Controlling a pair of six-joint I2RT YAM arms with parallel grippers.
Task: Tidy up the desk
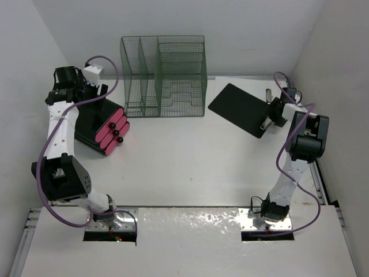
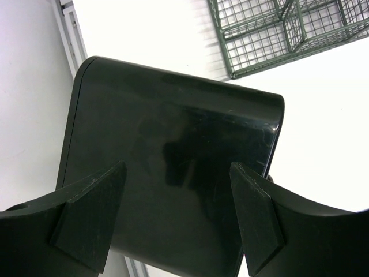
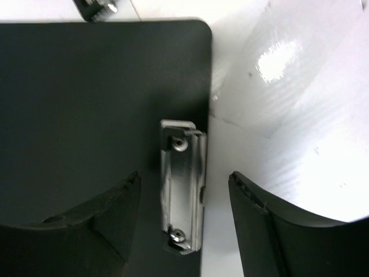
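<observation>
White walls close in the desk (image 1: 184, 167) on three sides. Only the overhead view shows its broad bare middle lying between my two arms, with a green wire rack (image 1: 163, 75) standing against the back wall. Only from up there do I also see the pink drawer fronts at the end of the black case (image 2: 173, 144) near the left wall. My left wrist view gives just the case's glossy top, its rounded far edge, and a corner of the rack beyond. My left pincer (image 2: 179, 196) stands wide open above that top, holding nothing. From overhead, the black clipboard (image 1: 237, 107) lies aslant close to the right wall. The right wrist view adds what is too small from above: the metal clip (image 3: 182, 156) along the board's right edge, with bare desk just beside it. My right pincer (image 3: 184, 196) is open, one finger over the board and one over the desk. The clip lies between them with a gap on each side.
</observation>
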